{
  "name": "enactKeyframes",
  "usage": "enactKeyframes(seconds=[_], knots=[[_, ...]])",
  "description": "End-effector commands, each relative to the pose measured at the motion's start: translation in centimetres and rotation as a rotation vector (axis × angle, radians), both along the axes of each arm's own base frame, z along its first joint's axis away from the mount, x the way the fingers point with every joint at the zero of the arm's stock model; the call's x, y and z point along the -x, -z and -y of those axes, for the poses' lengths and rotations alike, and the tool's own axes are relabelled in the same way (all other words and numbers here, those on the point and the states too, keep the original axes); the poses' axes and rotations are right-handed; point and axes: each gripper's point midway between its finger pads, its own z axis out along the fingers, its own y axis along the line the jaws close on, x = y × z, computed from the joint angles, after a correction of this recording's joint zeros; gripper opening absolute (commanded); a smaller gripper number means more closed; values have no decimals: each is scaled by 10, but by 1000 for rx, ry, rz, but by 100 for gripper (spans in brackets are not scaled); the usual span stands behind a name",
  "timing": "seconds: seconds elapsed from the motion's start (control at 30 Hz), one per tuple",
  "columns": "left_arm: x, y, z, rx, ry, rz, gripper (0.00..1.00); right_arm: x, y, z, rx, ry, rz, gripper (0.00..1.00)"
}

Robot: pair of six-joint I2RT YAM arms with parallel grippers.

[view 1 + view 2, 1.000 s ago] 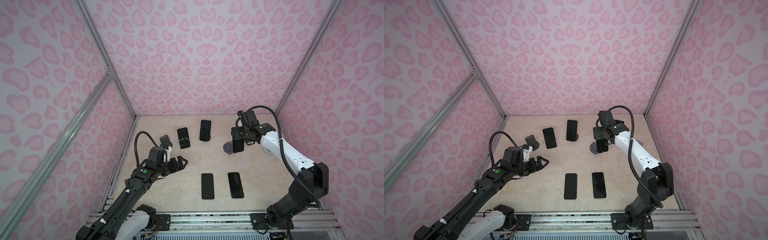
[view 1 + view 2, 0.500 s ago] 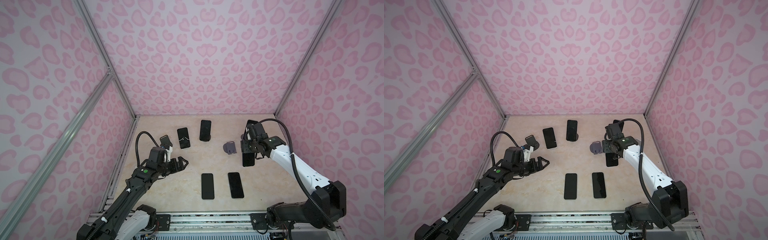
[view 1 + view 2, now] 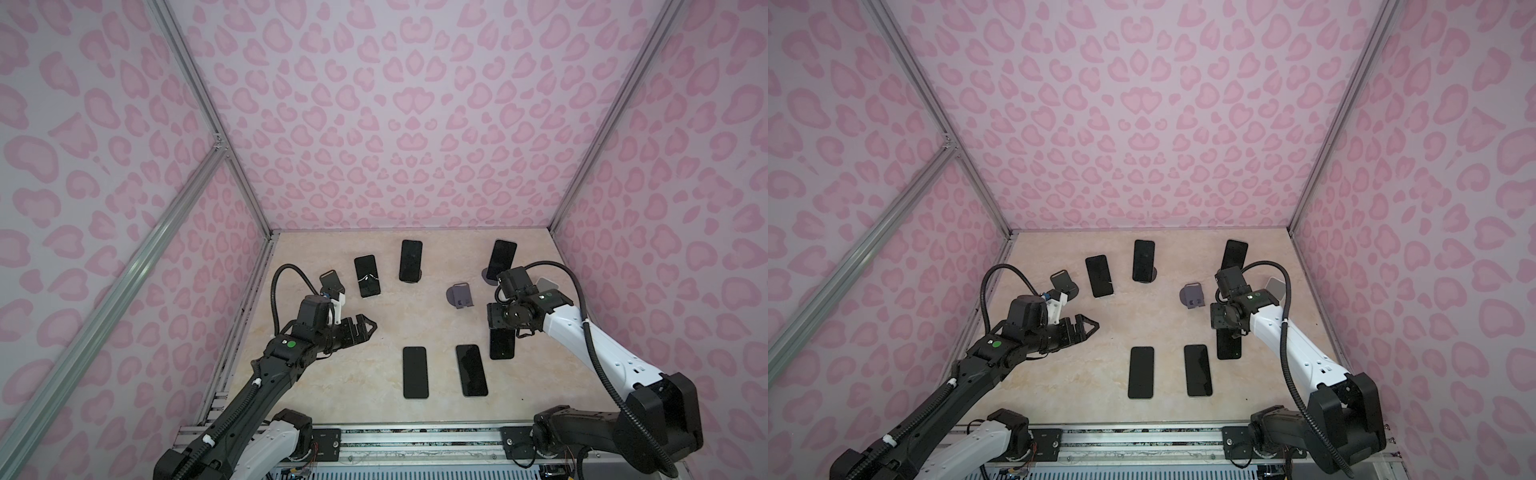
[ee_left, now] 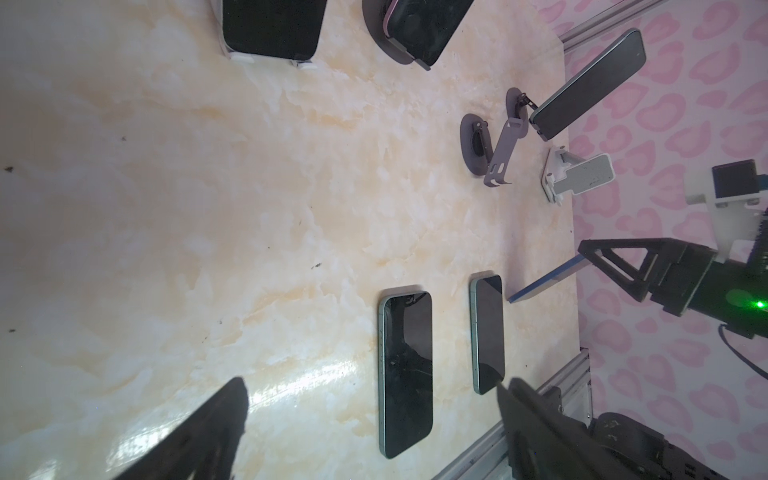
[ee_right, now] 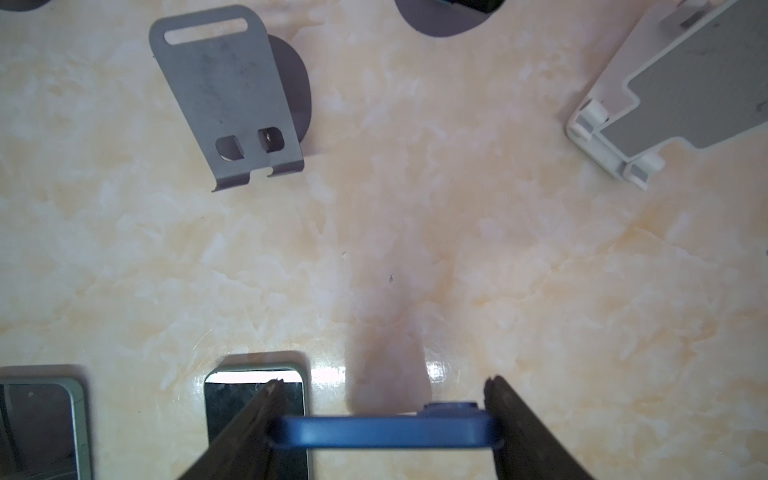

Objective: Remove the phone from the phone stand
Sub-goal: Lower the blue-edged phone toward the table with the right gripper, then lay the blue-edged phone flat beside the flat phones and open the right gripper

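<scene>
Phone (image 5: 382,430) edge-on in the grasp of the right tool (image 5: 383,384), clear of the grey stand (image 5: 226,95); left tool (image 3: 366,328) released, jaws apart.

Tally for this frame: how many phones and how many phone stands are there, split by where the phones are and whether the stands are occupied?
Phones on stands: 3
Phones flat on the table: 2
Phone in the right tool: 1
Stands holding a phone: 3
Empty stands: 3
Total: 12 (6 phones, 6 stands)
</scene>
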Motion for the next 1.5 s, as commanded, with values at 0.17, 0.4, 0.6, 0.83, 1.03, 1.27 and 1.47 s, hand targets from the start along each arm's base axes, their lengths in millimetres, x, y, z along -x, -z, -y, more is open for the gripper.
enactKeyframes(seconds=[0.17, 0.4, 0.6, 0.83, 1.03, 1.27, 1.47], knots=[[-3, -6, 5, 30, 16, 38, 98, 2, 17, -4, -23, -4, -55, 57], [-2, -5, 5, 32, 17, 38, 98, -1, 28, 2, -24, 15, -72, 59], [-3, -5, 5, 33, 16, 36, 98, -5, 39, 3, -26, 6, -97, 58], [-2, -2, 5, 31, 15, 30, 98, -3, 55, 0, -44, 3, -131, 58], [-1, 0, 5, 29, 18, 22, 98, 2, 68, 0, -51, 3, -176, 58], [-5, -8, 7, 45, 18, 40, 98, 17, 81, -9, -87, -26, -285, 57], [-5, -8, 8, 46, 23, 39, 98, 32, 88, -5, -77, -17, -336, 57]])
